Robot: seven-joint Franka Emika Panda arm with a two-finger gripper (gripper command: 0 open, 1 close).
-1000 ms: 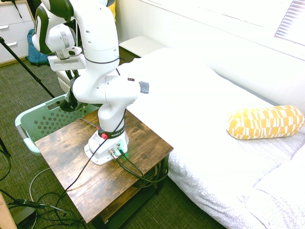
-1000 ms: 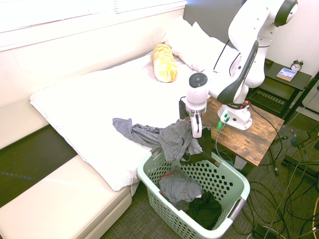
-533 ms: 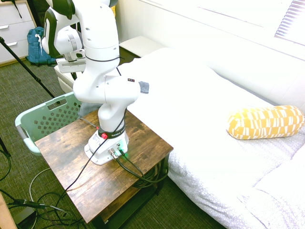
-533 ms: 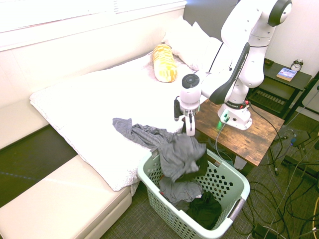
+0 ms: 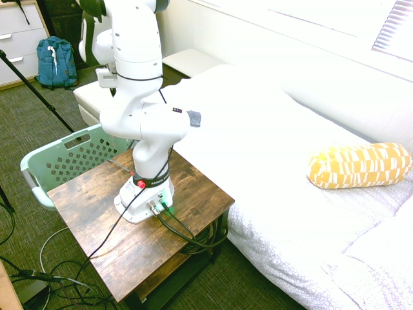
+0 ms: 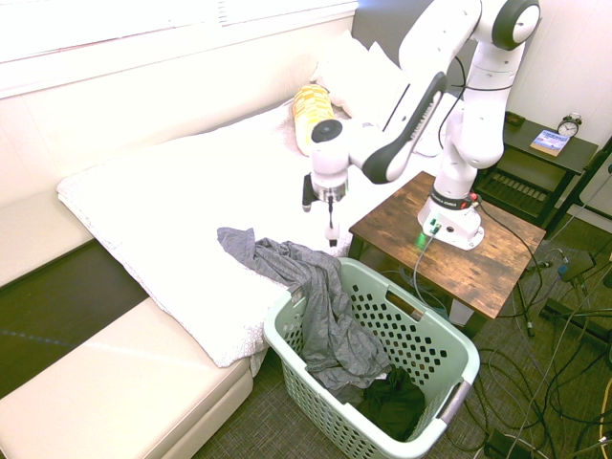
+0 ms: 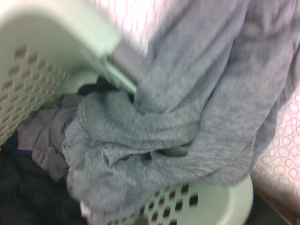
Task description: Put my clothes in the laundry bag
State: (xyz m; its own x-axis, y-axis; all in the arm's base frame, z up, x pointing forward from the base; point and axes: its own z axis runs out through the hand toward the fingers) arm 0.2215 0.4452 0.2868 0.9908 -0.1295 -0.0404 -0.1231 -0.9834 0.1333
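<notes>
1. Since the earlier frame, grey clothes (image 6: 320, 311) have dropped from the end effector (image 6: 328, 226) and now drape over the bed-side rim of the laundry bag (image 6: 449, 337), one end inside, the other trailing onto the bed (image 6: 163, 210).
2. End effector has swung away from above the laundry bag to above the bed edge; it points down, its fingers look parted and nothing hangs from them: released.
3. Clothes lie below and to the basket side of the end effector, not touching it. Wrist view shows the grey fabric (image 7: 187, 117) folded across the mint rim (image 7: 61, 28), with darker garments (image 7: 28, 187) deeper in the bag.
4. Laundry bag stands on the floor in front of the bed and the wooden counter (image 6: 478, 258).
5. Yellow-and-white bolster pillow (image 6: 308, 105) lies on the bed, well beyond the end effector.
6. Teal backpack (image 5: 55, 61) sits on the floor, well apart.
</notes>
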